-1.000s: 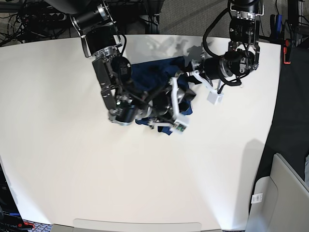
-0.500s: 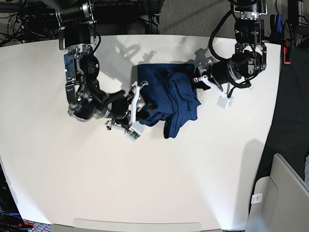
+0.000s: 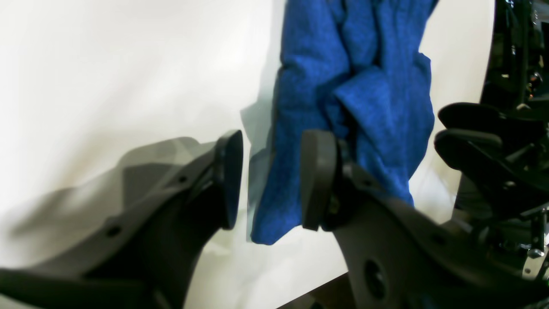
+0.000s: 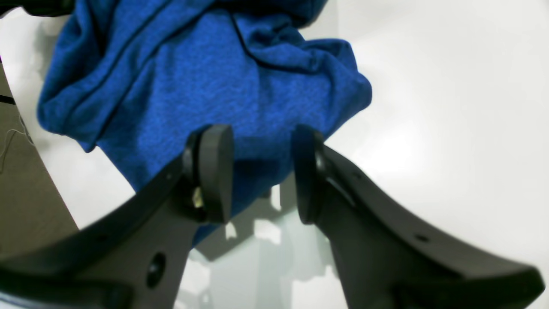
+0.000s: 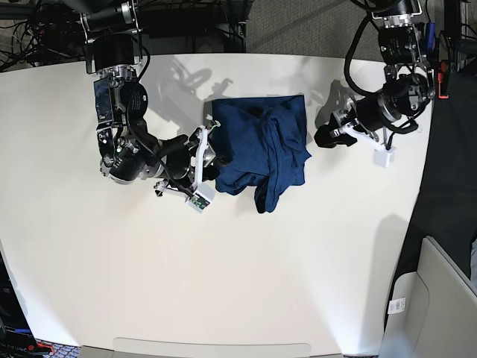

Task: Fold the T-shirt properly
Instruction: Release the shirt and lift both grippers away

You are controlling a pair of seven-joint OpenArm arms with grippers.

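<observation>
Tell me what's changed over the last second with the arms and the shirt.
Both arms pulled back off the shirt: the right gripper swung out to its edge, and the left gripper let go and backed clear, open. The shirt now lies uncovered, a rumpled bundle, in the same spot on the table.

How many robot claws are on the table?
2. The right gripper sits at the shirt's left edge in the base view; the left gripper is off its right edge. Both open, holding nothing.

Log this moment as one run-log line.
T-shirt: bunched on table, fold untidy | left gripper: open, empty | right gripper: open at shirt edge, empty
</observation>
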